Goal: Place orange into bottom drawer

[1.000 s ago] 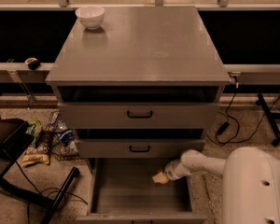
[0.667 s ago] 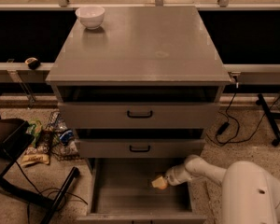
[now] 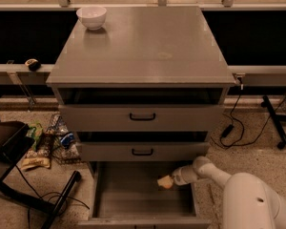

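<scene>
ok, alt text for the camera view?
A white robot arm reaches from the lower right, its gripper at the right side of the open grey bottom drawer, a small round pale-orange fruit at its tip. Above are two shallower grey drawers with black handles; a white bowl sits on the grey cabinet top.

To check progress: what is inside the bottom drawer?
Right side: the end effector, orange at its tip. The bottom drawer is hidden at the rear by the middle drawer.

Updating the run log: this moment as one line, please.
gripper: in open bottom drawer, right side | orange: at gripper tip, inside drawer | white bowl: cabinet top, back left
</scene>
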`<state>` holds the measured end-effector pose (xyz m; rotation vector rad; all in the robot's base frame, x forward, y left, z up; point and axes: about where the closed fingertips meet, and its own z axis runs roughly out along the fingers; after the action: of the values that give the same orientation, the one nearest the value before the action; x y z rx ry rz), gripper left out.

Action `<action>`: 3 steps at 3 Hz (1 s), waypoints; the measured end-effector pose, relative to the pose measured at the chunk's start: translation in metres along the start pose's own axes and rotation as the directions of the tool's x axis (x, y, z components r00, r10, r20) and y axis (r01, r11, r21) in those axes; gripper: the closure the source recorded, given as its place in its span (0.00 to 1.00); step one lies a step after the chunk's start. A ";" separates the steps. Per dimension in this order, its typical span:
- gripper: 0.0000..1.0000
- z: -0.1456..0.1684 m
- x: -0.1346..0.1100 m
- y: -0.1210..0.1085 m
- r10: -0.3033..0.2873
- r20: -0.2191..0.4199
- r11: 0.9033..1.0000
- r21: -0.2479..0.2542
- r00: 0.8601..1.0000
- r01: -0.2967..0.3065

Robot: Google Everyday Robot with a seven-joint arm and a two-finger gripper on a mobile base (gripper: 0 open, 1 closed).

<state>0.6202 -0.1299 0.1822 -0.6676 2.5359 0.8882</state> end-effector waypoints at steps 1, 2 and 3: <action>1.00 0.006 0.010 0.009 -0.023 -0.032 1.000 -0.001 0.999 0.023; 1.00 0.002 0.007 0.023 -0.103 -0.071 0.994 0.029 0.992 0.106; 0.81 0.014 0.036 0.050 -0.109 -0.116 0.994 -0.020 0.987 0.107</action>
<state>0.5662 -0.0975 0.1784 -0.8770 2.5692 0.8534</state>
